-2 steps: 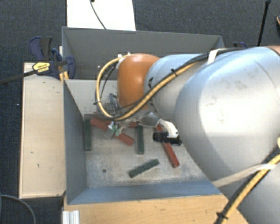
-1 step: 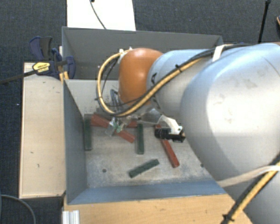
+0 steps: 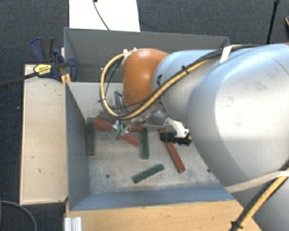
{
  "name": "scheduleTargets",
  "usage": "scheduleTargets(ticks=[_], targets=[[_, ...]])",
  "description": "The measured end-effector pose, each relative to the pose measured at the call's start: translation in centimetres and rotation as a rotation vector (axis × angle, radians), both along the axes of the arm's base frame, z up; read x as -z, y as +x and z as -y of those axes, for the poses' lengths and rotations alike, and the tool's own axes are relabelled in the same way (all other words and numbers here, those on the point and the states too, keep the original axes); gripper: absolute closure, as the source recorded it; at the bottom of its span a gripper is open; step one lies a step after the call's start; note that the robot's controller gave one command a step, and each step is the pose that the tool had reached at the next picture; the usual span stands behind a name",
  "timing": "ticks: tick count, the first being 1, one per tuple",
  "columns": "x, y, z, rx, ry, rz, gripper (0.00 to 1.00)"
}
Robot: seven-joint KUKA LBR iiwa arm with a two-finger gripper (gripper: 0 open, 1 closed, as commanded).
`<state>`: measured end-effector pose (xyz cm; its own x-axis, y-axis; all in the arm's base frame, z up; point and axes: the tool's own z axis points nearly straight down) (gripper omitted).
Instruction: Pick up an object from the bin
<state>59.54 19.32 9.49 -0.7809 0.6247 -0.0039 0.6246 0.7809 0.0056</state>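
My arm spans the grey bin from the right, with its orange wrist cover over the far half of the floor. My gripper sits low among loose bars, over the middle of the left red-brown bar. I cannot tell how far it is open, nor whether it has hold of anything. Judged step: approach to grasp. Next move: close on one red-brown bar, then lift vertically, clear of the dark green bar just beside it.
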Motion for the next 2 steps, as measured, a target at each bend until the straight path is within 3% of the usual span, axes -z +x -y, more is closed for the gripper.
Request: scheduleTargets(ticks=[1,2], targets=[[-5.8,0.2,0.0,-0.005,0.001,0.001,1.0],[-7.9,0.3,0.0,-0.01,0.0,0.0,1.0]])
